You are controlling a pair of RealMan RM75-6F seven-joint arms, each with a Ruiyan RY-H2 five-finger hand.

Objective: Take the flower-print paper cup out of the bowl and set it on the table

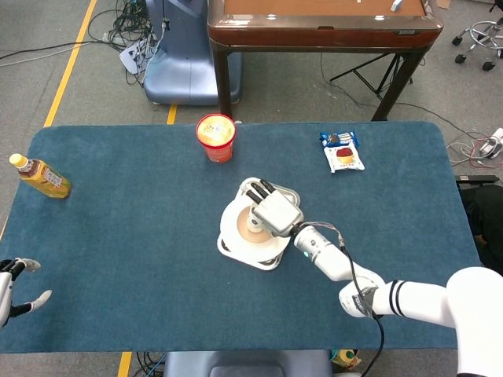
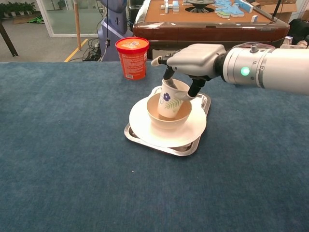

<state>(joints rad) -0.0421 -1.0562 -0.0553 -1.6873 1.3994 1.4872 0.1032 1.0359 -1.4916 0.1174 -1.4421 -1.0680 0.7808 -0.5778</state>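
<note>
My right hand (image 2: 193, 60) (image 1: 273, 210) holds the flower-print paper cup (image 2: 171, 99) by its rim. The cup hangs tilted, lifted partly out of the cream bowl (image 2: 159, 120), its base still inside the bowl's rim. The bowl (image 1: 245, 226) stands on a white plate (image 2: 140, 124) that lies on a metal tray (image 2: 133, 134) near the table's middle. In the head view the hand hides most of the cup. My left hand (image 1: 12, 289) is at the table's front left corner, fingers apart, holding nothing.
A red lidded cup (image 2: 132, 57) (image 1: 216, 137) stands behind the tray. A snack packet (image 1: 342, 151) lies at the back right and a tea bottle (image 1: 39, 176) at the far left. A brown table (image 1: 314, 23) stands beyond the blue table's (image 1: 141, 236) far edge.
</note>
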